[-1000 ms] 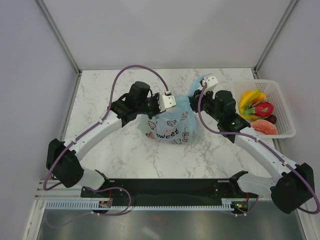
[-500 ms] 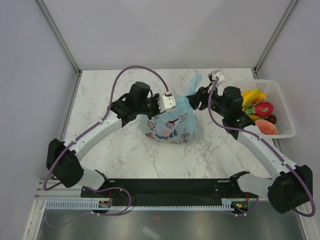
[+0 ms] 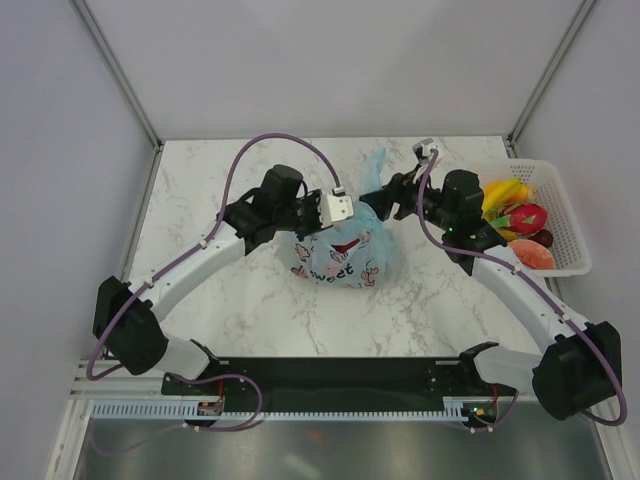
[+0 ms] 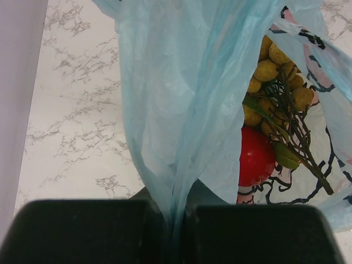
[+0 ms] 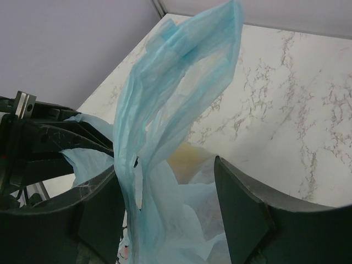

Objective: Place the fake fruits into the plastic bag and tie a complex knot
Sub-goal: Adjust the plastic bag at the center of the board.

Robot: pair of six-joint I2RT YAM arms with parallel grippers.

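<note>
Left gripper (image 4: 175, 220) tight on plastic bag (image 4: 165, 110)

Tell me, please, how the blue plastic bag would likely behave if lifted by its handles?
Probably floppy: the plastic bag bunches into soft folds where the left gripper pinches it. Its handle loop looks thin and crumpled, so it may slip easily. With the tan cluster and a red fruit inside, the bottom would likely sag and swing.

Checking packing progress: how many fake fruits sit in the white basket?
4: yellow bananas at the far side, pink dragon fruit in the middle, dark ball beside it, orange-red slice at the near edge. More may be hidden underneath.
</note>
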